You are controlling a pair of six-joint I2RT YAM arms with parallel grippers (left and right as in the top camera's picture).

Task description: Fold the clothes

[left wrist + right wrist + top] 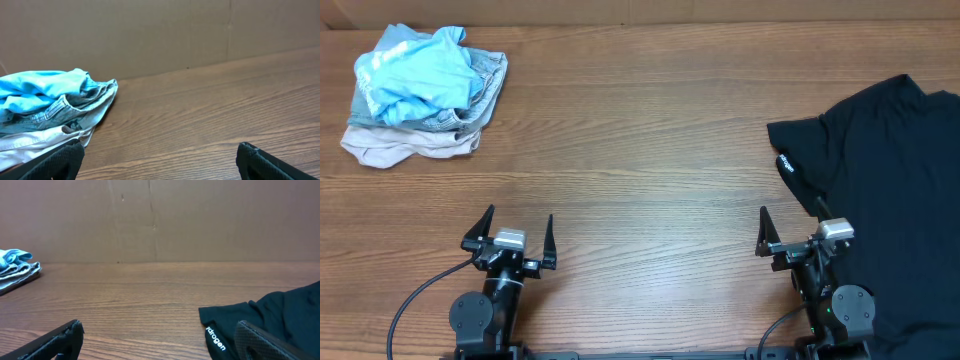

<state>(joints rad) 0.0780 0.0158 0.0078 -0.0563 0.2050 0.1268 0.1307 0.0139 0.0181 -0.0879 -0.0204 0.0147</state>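
A black short-sleeved shirt [890, 180] lies spread at the table's right side, a sleeve with white lettering [786, 166] pointing left; it also shows in the right wrist view [280, 315]. A pile of light-blue, grey and beige garments [420, 90] sits at the far left, also in the left wrist view [50, 110]. My left gripper [513, 237] is open and empty near the front edge. My right gripper [790, 228] is open and empty, its right finger over the shirt's left edge.
The wooden table [640, 150] stretches between the pile and the shirt. A brown cardboard wall [150, 220] stands along the far edge.
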